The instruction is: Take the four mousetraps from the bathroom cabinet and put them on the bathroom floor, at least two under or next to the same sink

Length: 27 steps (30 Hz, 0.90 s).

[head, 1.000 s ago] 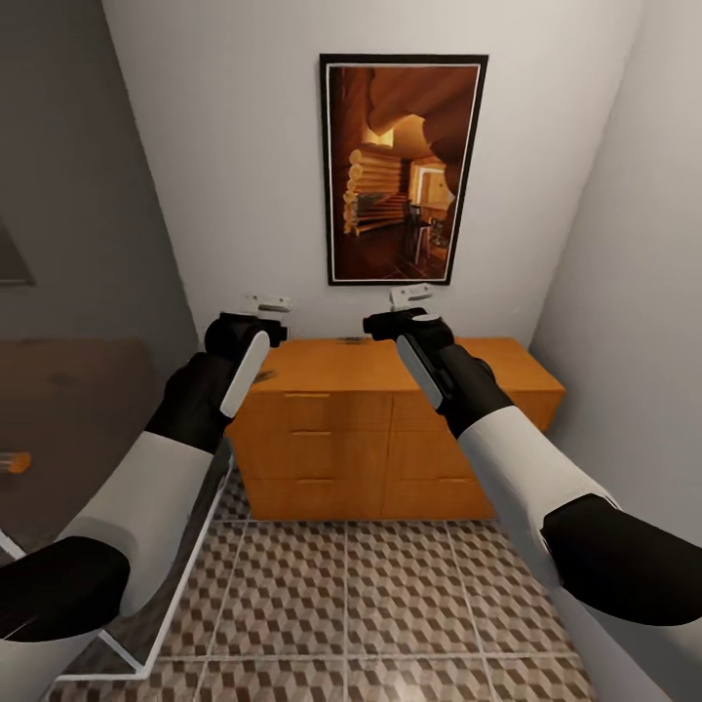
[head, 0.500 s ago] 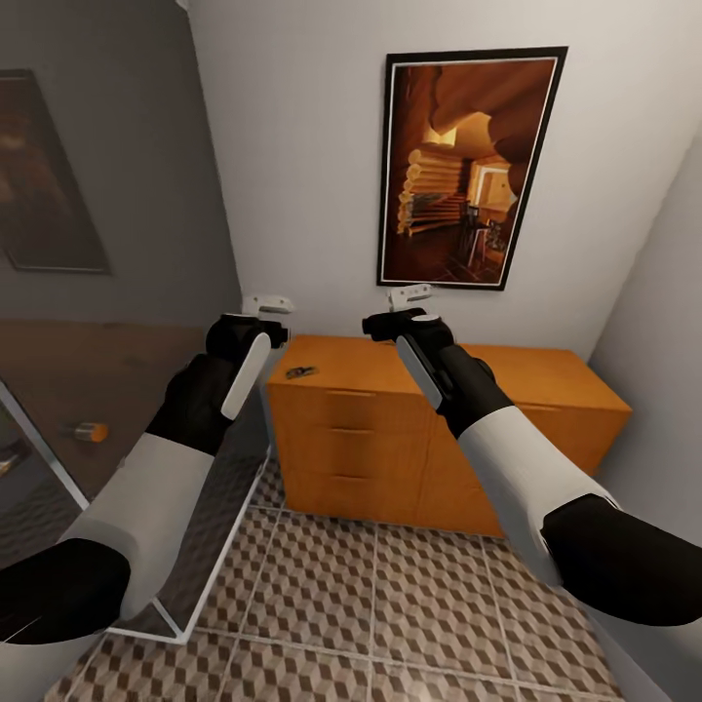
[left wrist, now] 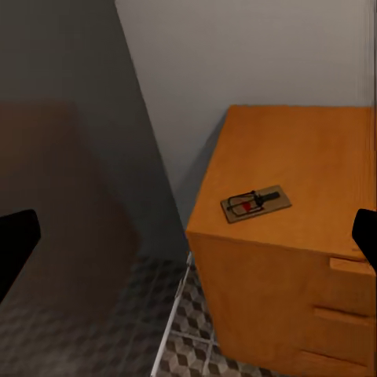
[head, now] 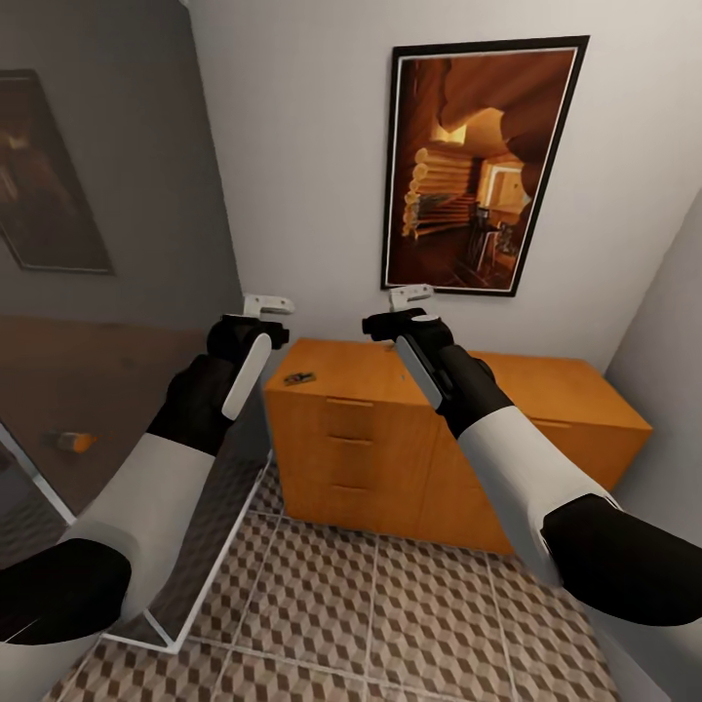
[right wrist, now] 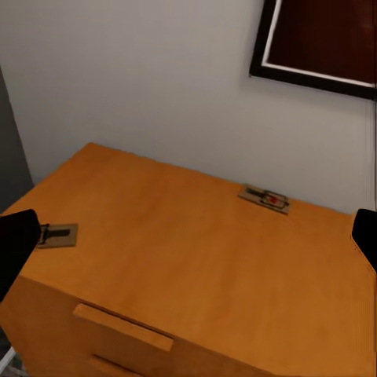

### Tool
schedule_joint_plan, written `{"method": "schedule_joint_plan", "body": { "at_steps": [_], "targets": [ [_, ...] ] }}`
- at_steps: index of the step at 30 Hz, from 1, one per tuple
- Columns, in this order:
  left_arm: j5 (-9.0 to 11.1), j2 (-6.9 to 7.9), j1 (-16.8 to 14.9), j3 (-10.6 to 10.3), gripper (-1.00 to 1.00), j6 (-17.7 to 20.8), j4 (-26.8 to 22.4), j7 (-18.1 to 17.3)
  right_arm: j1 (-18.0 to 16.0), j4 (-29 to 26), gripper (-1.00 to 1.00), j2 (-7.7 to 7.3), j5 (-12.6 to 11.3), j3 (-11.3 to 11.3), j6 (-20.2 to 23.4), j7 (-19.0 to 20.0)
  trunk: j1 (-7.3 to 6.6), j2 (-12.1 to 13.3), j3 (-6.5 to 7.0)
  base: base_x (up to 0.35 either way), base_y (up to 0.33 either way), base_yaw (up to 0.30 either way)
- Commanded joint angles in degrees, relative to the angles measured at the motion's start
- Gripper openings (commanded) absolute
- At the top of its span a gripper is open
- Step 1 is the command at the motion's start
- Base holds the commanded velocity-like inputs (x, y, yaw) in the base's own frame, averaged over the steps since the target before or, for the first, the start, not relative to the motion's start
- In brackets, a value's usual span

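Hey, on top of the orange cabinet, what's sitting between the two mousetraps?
Nothing. In the right wrist view, the near mousetrap and the far mousetrap by the wall are separated by bare orange cabinet top.

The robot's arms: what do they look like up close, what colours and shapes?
Each arm has glossy white rounded shells with black joints. The left forearm and right forearm are black with a pale grey strip, ending in a black left gripper and right gripper with black fingers.
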Motion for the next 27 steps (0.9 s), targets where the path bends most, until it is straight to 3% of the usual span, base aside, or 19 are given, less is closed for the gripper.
{"method": "schedule_joint_plan", "body": {
  "at_steps": [1,17,27],
  "targets": [
    [0.6,0.0,-0.1,-0.1,1.0,0.1,0.0,0.6,-0.1,-0.1,1.0,-0.03,-0.6,0.2,0.2,-0.5,0.03,-0.1,-0.08,0.237,-0.229,0.006],
    [0.7,-0.08,-0.1,-0.1,1.0,0.1,-0.1,0.6,0.0,-0.1,1.0,0.0,-0.6,0.2,0.1,-0.4,0.03,-0.1,-0.08,0.245,-0.234,0.001],
    [0.8,-0.1,-0.1,-0.2,1.0,0.1,-0.7,0.6,0.0,-0.1,1.0,0.0,-0.6,0.2,0.2,-0.4,0.03,-0.1,-0.08,0.058,-0.054,0.0]
  ]
}}
